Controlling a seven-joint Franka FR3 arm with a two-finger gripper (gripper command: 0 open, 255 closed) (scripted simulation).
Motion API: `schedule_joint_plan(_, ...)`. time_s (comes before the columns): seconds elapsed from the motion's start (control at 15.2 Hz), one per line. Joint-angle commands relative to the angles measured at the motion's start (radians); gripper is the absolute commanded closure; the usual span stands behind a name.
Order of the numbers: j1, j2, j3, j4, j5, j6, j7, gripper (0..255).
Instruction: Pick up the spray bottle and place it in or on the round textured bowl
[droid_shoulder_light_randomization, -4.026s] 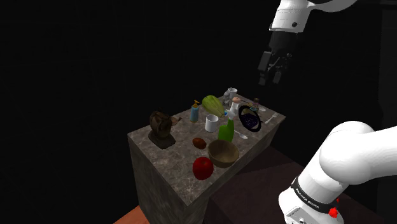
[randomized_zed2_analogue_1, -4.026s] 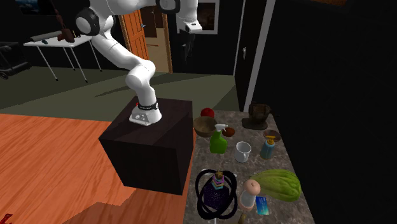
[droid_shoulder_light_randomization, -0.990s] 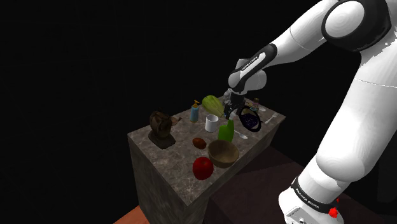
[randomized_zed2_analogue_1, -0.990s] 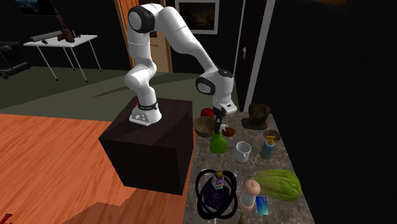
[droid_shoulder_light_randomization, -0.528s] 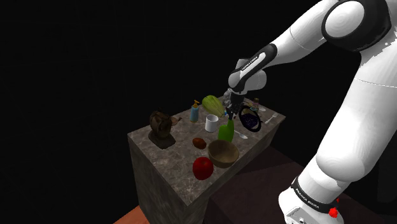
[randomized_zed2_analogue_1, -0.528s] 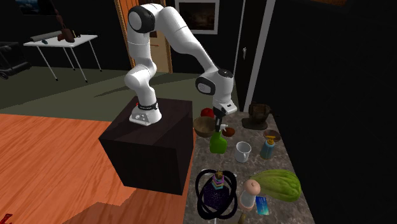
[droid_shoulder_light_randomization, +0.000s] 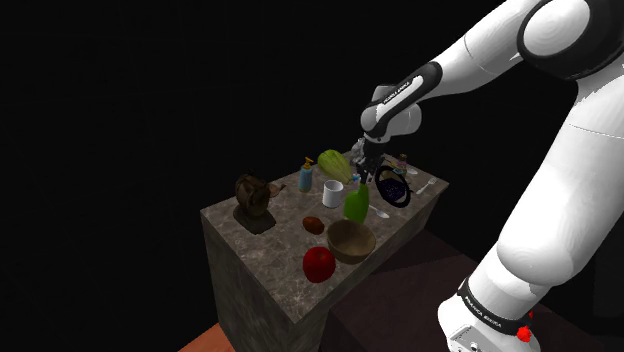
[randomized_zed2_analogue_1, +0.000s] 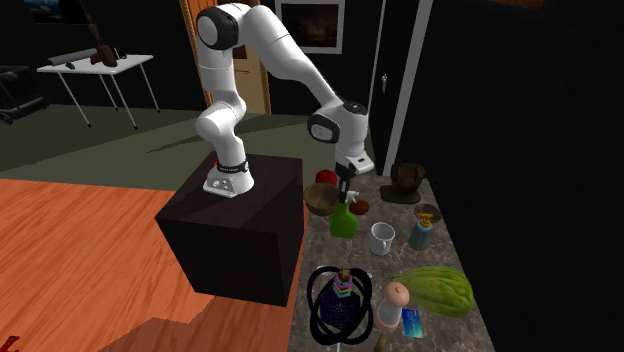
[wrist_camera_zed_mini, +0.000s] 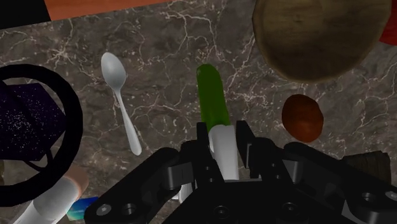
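The spray bottle (droid_shoulder_light_randomization: 356, 204) has a green body and a white head, and stands upright on the marbled table top (droid_shoulder_light_randomization: 270, 240) beside a white mug (droid_shoulder_light_randomization: 332, 193). My gripper (droid_shoulder_light_randomization: 362, 177) comes down from above and is shut on the bottle's white head. In the wrist view the gripper (wrist_camera_zed_mini: 222, 145) clasps the white head, and the green body of the bottle (wrist_camera_zed_mini: 212, 95) runs out ahead of it. The round textured brown bowl (droid_shoulder_light_randomization: 351, 241) sits just in front of the bottle, nearer the stand's edge of the table. In the second exterior view the gripper (randomized_zed2_analogue_1: 344, 197) stands over the bottle (randomized_zed2_analogue_1: 343, 224), next to the bowl (randomized_zed2_analogue_1: 320, 197).
Around the bottle lie a red apple (droid_shoulder_light_randomization: 319, 264), a small brown egg-shaped thing (wrist_camera_zed_mini: 301, 118), a white spoon (wrist_camera_zed_mini: 121, 95), a dark ring ornament (droid_shoulder_light_randomization: 392, 187), a green melon (droid_shoulder_light_randomization: 334, 165), a blue pump bottle (droid_shoulder_light_randomization: 306, 175) and a brown figurine (droid_shoulder_light_randomization: 254, 195). A black stand (randomized_zed2_analogue_1: 240, 230) adjoins the table.
The fingers closed on the bottle's head. The hand has since risen a little, and the bottle has come up slightly with it.
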Motion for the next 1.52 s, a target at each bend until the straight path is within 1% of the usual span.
schedule_joint_plan(0.0,0.001,-0.022,-0.002,0.003,-0.008,-0.025,0.005,255)
schedule_joint_plan(0.73,0.003,-0.125,-0.003,0.051,-0.04,-0.173,0.027,255)
schedule_joint_plan(1.45,0.003,-0.202,0.001,0.125,-0.058,-0.322,0.041,255)
